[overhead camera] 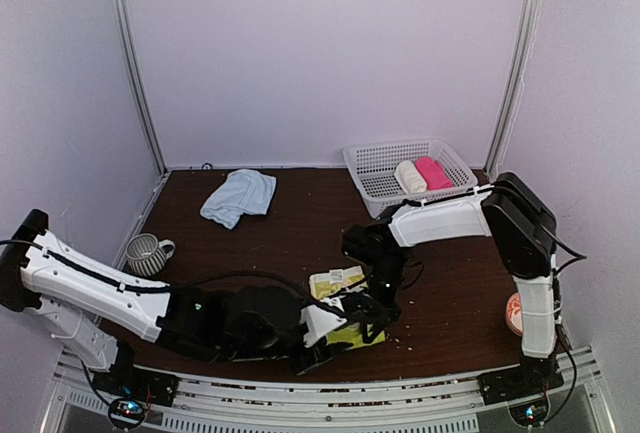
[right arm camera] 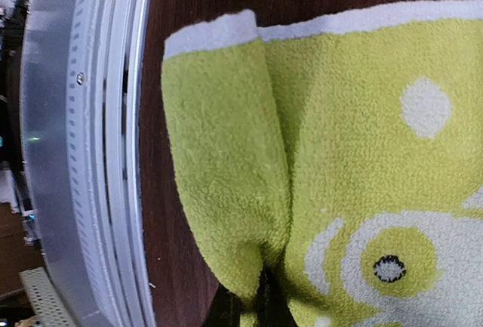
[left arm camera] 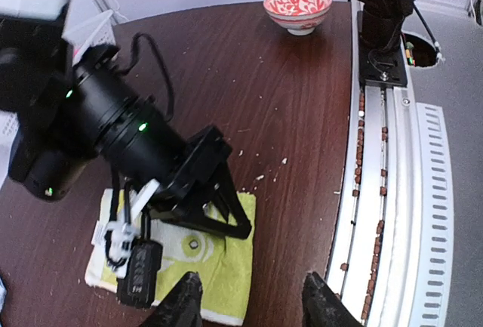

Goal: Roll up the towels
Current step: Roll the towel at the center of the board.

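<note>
Nearest, bottom centre of the top view, the yellow-green towel (overhead camera: pixel 347 305) lies on the table (overhead camera: pixel 280 233), just inside the metal rail (left arm camera: pixel 392 161) at the front edge. The right gripper (right arm camera: pixel 255 306) is pressed together on a raised fold of it. In the right wrist view the cloth bunches into a ridge running to the bottom centre of the frame, where the dark fingers nip it. Prob. a pinch to lift or turn an edge so rolling can start; no roll formed yet, by the look of it. The left gripper (left arm camera: pixel 253 304) is spread w/ nothing btwn its fingers, hovering at the bottom of its own view over the towel's edge. It's likely placed to pin or take over the cloth, though that's a guess. Both arms cover much of the towel from above, so its full outline & folds can't be made out. The right fingertips are in view at the frame edge.

Further back: a striped mug (overhead camera: pixel 147 253) at left & a red-patterned bowl (left arm camera: pixel 297 6) at right, the bowl half hidden by the right arm in the top view. Farthest, the blue towel (overhead camera: pixel 238 196) sits crumpled upper left of centre, well apart from both arms. A white basket (overhead camera: pixel 365 168) upper right holds a cream roll (overhead camera: pixel 410 176) & a pink roll (overhead camera: pixel 433 172) side by side.
</note>
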